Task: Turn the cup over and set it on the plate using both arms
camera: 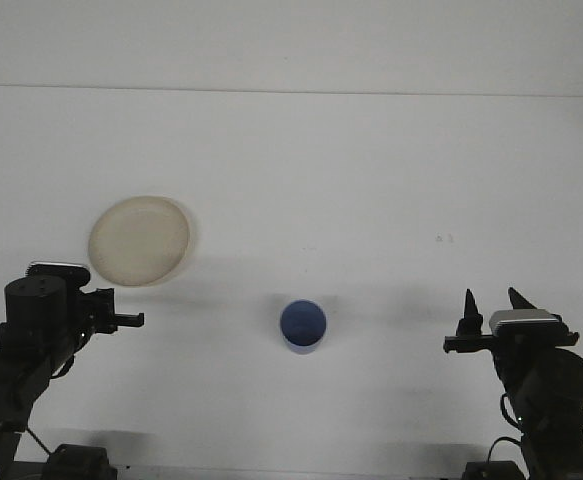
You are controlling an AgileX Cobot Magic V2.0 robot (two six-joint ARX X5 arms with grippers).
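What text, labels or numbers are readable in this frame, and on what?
None readable.
Cup: plain blue, no print.
Plate: plain cream, no mark.
Left gripper and right gripper: no legible label.
Table: only two tiny dark specks, not text.

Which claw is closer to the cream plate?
The left. The left claw sits just below the plate, near its lower edge. The right claw is far off across the table, beyond the blue cup.

One high front camera, looking forward and down.
You see the whole white table (371, 180) from well back.
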